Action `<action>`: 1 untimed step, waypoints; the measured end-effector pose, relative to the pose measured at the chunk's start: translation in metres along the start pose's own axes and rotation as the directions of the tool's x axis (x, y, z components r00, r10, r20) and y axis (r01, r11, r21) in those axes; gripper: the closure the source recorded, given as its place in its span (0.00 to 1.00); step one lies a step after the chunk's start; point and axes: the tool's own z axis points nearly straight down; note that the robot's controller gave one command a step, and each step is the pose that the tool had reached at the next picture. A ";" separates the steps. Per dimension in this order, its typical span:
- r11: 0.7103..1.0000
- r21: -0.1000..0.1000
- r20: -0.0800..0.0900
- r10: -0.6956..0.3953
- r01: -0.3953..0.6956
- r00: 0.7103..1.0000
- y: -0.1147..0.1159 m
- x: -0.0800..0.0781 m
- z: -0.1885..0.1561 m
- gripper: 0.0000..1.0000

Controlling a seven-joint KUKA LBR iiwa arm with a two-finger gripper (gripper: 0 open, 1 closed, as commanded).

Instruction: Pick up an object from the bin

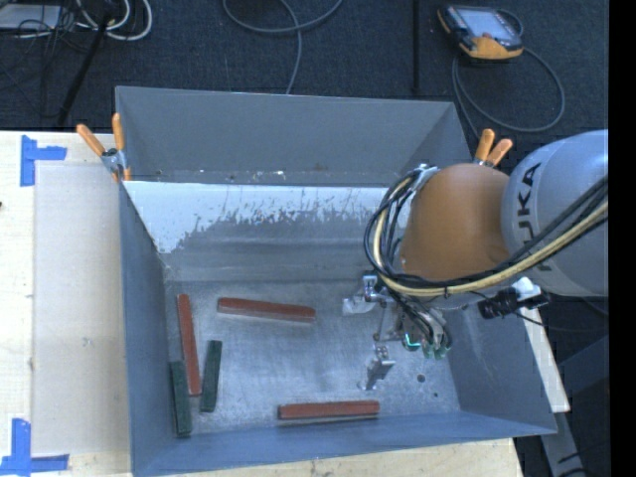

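My gripper (pixel 379 365) hangs low over the bin floor at the right, under the orange wrist cover. Just below it, a reddish-brown flat stick (pixel 328 410) lies along the front wall, a short way from the gripper's tip. Another reddish-brown stick (pixel 265 310) lies flat on the floor to the gripper's left, well apart from it. I see no thing in the gripper.
At the bin's left, a third reddish-brown stick (pixel 187 331) lies lengthwise beside two dark green sticks (pixel 211 374) (pixel 180 398). The arm and its cables cover the bin's right side. Bare floor lies between the sticks in the middle.
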 end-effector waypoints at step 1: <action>1.000 0.000 0.008 0.001 -0.001 1.000 0.000 -0.002 -0.004 0.00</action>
